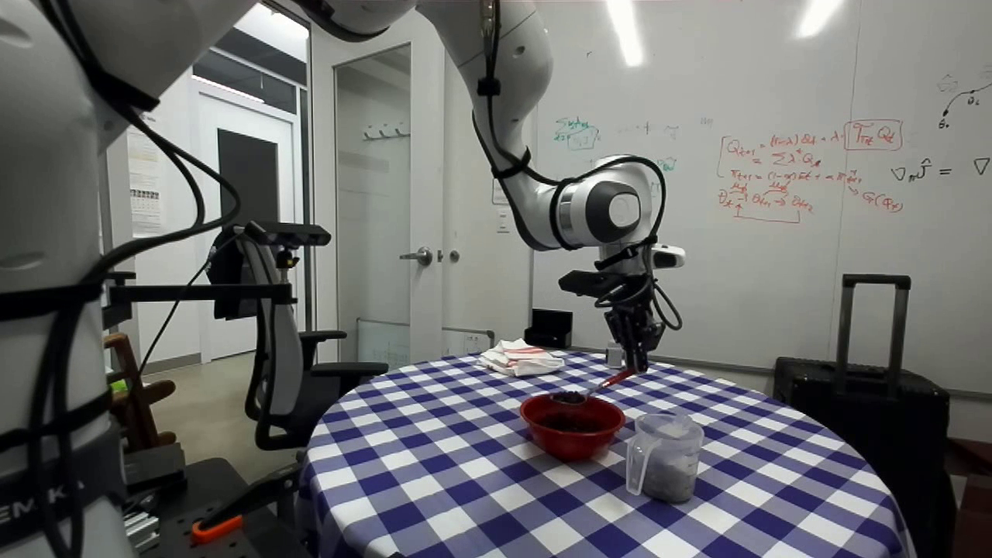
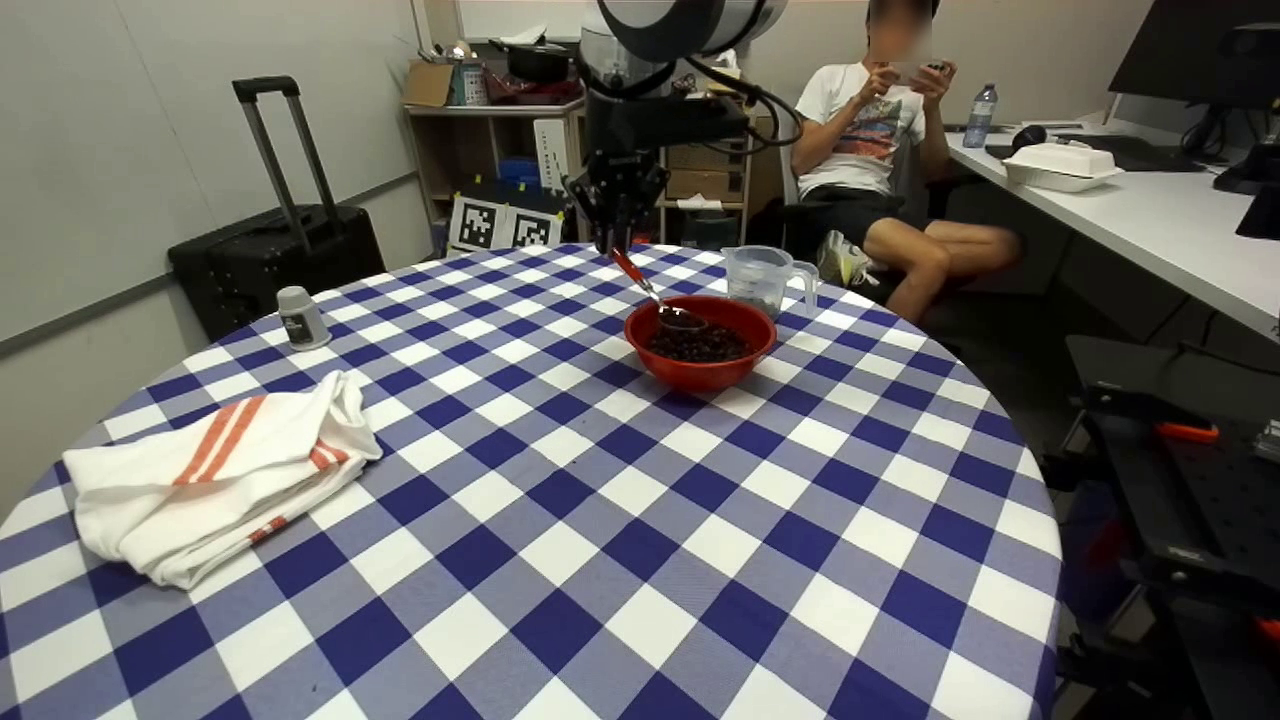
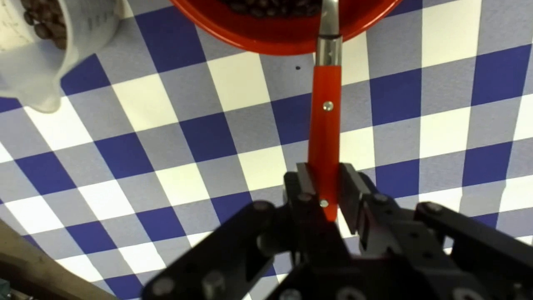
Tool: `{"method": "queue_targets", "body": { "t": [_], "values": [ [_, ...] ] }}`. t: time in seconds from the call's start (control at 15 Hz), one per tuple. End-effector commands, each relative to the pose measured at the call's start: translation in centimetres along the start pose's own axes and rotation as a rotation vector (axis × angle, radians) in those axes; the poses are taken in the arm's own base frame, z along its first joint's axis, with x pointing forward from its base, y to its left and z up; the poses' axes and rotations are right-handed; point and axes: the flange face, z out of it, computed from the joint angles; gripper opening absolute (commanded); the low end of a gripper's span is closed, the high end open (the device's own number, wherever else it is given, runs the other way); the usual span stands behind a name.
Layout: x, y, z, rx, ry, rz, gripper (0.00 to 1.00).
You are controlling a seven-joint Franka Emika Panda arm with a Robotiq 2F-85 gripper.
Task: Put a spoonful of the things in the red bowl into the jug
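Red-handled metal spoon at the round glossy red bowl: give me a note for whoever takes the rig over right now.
Tool: shut on the handle of the red-handled metal spoon.
Round glossy red bowl: on the checked tablecloth, dark beans inside, spoon's head at its opening.
Clear plastic jug: beside the bowl, brown beans inside.
Done: spoon gripped; its head looks loaded.
Left: likely lift clear, move over the jug, tip the load in.

Jug (image 1: 673,457) just beside bowl (image 2: 700,375) on tablecloth (image 2: 640,560), towel (image 2: 225,470) well apart; spoon (image 3: 326,121) partly over bowl.
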Motion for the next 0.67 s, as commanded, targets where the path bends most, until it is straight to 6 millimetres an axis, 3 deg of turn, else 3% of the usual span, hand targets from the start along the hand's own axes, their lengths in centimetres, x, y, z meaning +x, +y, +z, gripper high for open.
{"method": "queue_targets", "body": {
  "t": [0.0, 0.6],
  "values": [
    [1.3, 1.0, -1.8, -0.011, -0.011, -0.035, 0.05],
    [3.8, 5.0, -4.9, -0.027, -0.017, -0.036, 0.05]
  ]
}}
